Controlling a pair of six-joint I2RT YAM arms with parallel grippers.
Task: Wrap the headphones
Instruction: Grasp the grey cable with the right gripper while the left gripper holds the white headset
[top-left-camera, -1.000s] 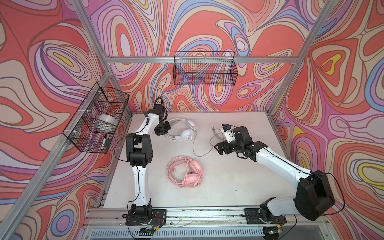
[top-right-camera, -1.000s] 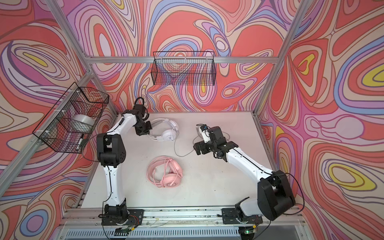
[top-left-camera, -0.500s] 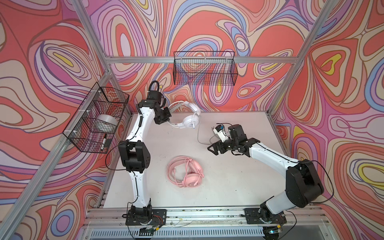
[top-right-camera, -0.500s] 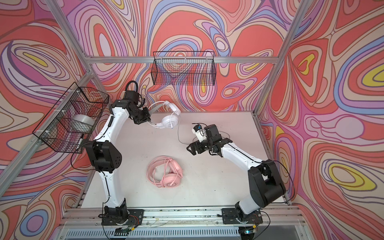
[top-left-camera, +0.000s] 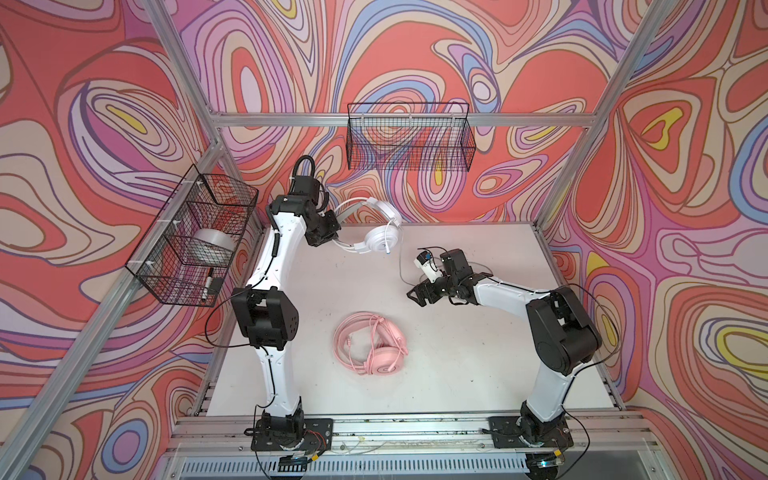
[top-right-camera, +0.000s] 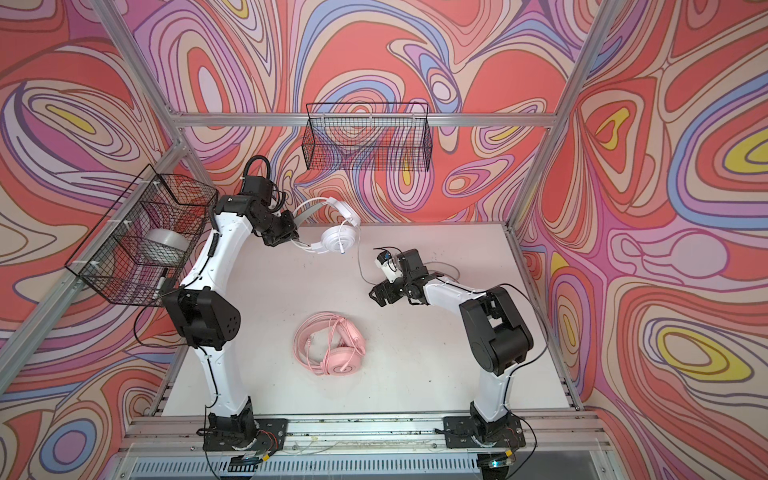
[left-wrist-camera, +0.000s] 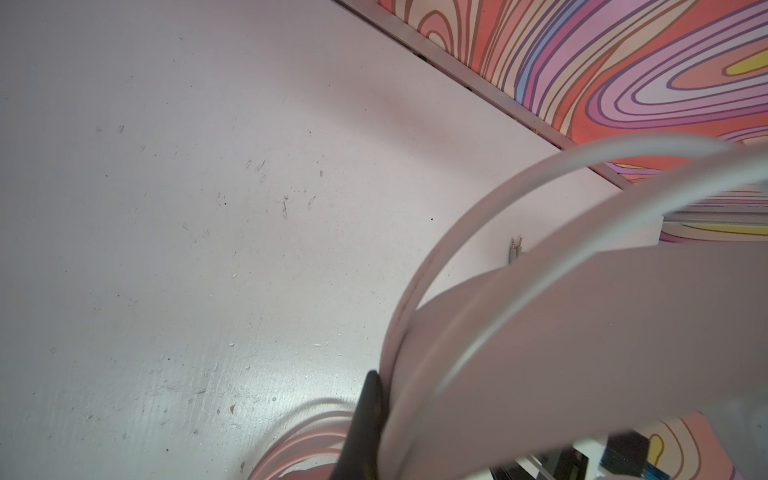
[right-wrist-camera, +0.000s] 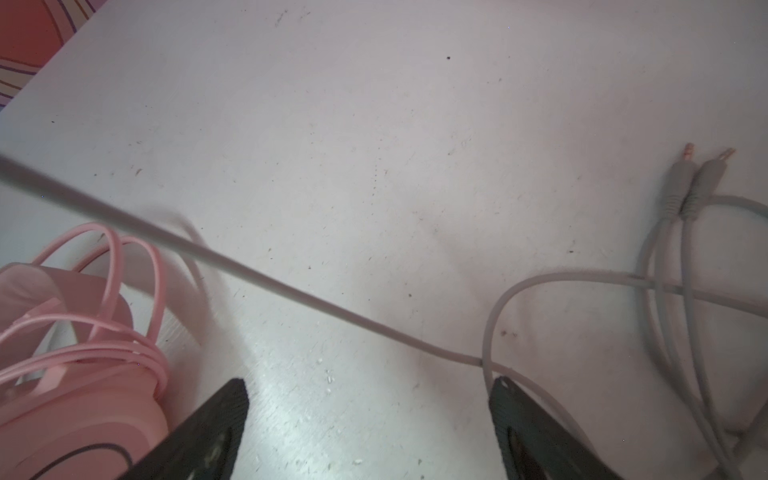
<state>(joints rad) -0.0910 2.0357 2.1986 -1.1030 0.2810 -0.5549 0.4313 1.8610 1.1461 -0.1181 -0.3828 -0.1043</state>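
My left gripper (top-left-camera: 328, 233) (top-right-camera: 287, 232) is shut on the headband of the white headphones (top-left-camera: 382, 239) (top-right-camera: 338, 239) and holds them in the air at the back left. In the left wrist view the white headband (left-wrist-camera: 540, 332) lies against one dark finger (left-wrist-camera: 365, 424). Their grey cable (top-left-camera: 401, 266) (right-wrist-camera: 291, 291) hangs down to the table, and its two plugs (right-wrist-camera: 681, 178) lie flat. My right gripper (top-left-camera: 417, 291) (top-right-camera: 378, 293) (right-wrist-camera: 370, 390) is open just above the table, with the cable passing beside one fingertip. The pink headphones (top-left-camera: 372, 343) (top-right-camera: 330, 345) (right-wrist-camera: 62, 374) lie mid-table with their pink cable coiled on them.
A black wire basket (top-left-camera: 191, 241) on the left wall holds a roll of tape (top-left-camera: 212, 245). Another wire basket (top-left-camera: 409, 139) hangs on the back wall. The white table (top-left-camera: 478, 374) ends at an aluminium rail (top-left-camera: 415, 428) in front.
My left arm has lifted the white headphones off the table, up and back, pulling the grey cable up. My right gripper has moved left and down, still open.
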